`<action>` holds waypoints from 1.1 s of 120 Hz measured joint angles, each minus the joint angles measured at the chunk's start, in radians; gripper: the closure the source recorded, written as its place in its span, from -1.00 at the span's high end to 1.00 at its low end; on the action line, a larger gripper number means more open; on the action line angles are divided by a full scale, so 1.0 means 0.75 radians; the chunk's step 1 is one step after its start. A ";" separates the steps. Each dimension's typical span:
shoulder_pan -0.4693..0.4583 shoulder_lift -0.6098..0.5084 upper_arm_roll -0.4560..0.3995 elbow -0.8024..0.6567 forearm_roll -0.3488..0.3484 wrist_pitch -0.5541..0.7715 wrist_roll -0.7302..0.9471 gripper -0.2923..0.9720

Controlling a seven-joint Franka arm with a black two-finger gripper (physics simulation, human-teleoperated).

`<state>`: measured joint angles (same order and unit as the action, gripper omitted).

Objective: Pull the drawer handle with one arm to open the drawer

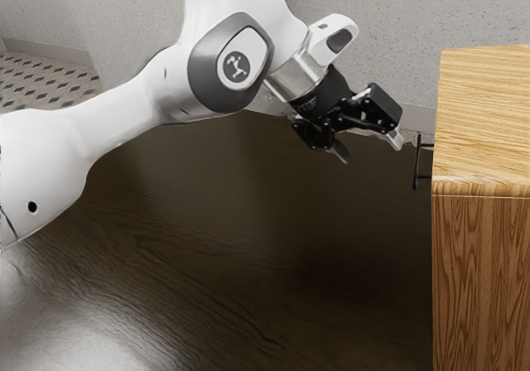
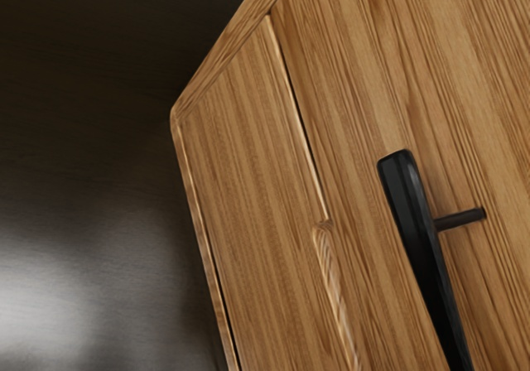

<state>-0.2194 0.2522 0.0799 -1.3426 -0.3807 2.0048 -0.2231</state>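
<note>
A wooden cabinet (image 1: 480, 189) stands at the exterior view's right. Its black bar handle (image 1: 418, 162) juts from the face that looks toward the arm. My black gripper (image 1: 368, 143) hovers just to the left of the handle, a little above it, apart from it. Its fingers stand open with nothing between them. In the wrist view the drawer front (image 2: 356, 98) is close ahead, and the handle (image 2: 422, 255) runs along it on a short post. The front looks flush with the cabinet's frame (image 2: 240, 247).
A dark wooden tabletop (image 1: 248, 255) spreads under the arm, with open room between the arm and the cabinet. A grey wall (image 1: 431, 23) rises behind, and a patterned floor (image 1: 41, 81) lies at the far left.
</note>
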 joint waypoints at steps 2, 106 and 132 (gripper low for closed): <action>-0.001 0.001 0.000 0.000 -0.002 0.003 0.000 0.54; -0.054 0.039 -0.001 -0.010 -0.039 0.052 -0.009 0.54; -0.052 0.051 0.003 -0.015 -0.039 0.053 -0.010 0.54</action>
<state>-0.2584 0.2907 0.0821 -1.3542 -0.4099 2.0445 -0.2309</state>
